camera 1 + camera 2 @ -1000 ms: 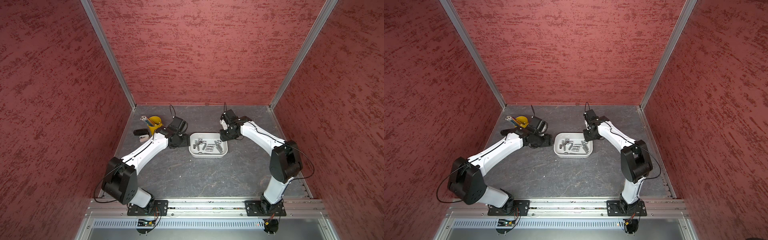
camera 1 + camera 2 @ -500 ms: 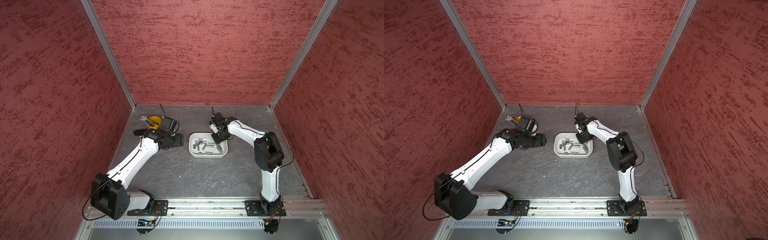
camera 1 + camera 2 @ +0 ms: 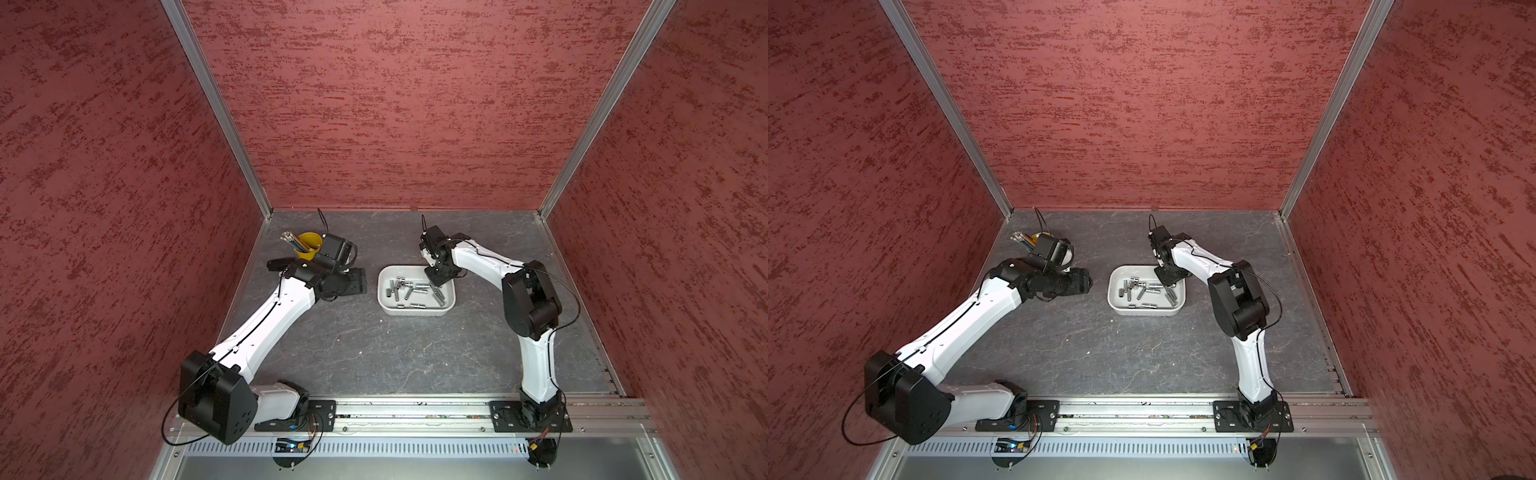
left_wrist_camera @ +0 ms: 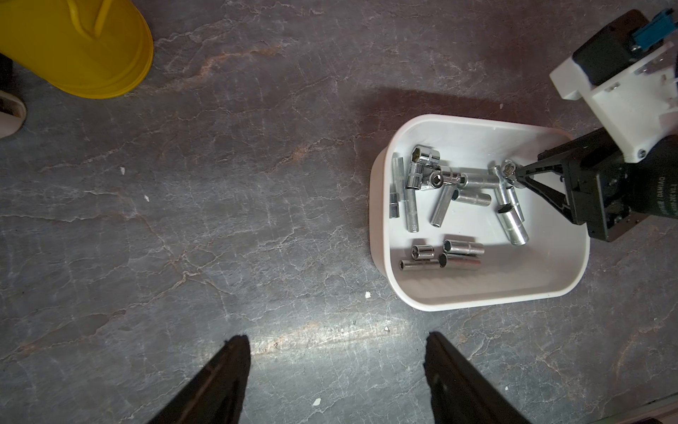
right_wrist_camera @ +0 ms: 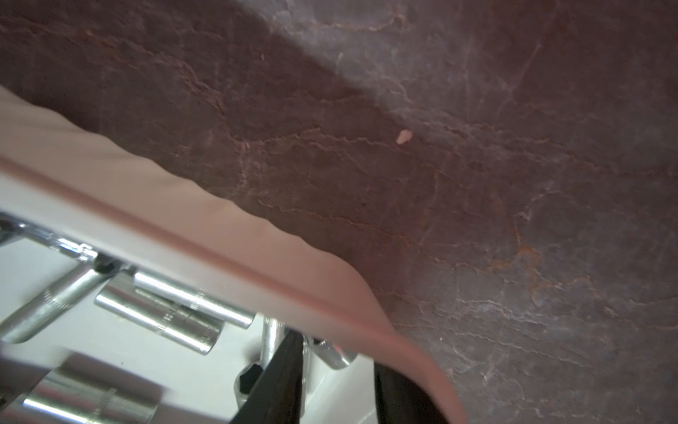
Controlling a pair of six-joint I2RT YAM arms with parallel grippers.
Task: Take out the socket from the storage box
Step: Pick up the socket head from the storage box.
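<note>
Socket (image 4: 508, 169) is between the part-open tips of your right gripper (image 4: 516, 177) inside the white storage box (image 4: 477, 299), among other sockets (image 4: 460, 247); your left gripper (image 4: 335, 341) hangs spread wide over the table (image 4: 220, 220) beside the box.

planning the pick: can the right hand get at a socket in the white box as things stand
Probably yes: the storage box is open-topped and the right hand is inside it, tips either side of a socket.
</note>
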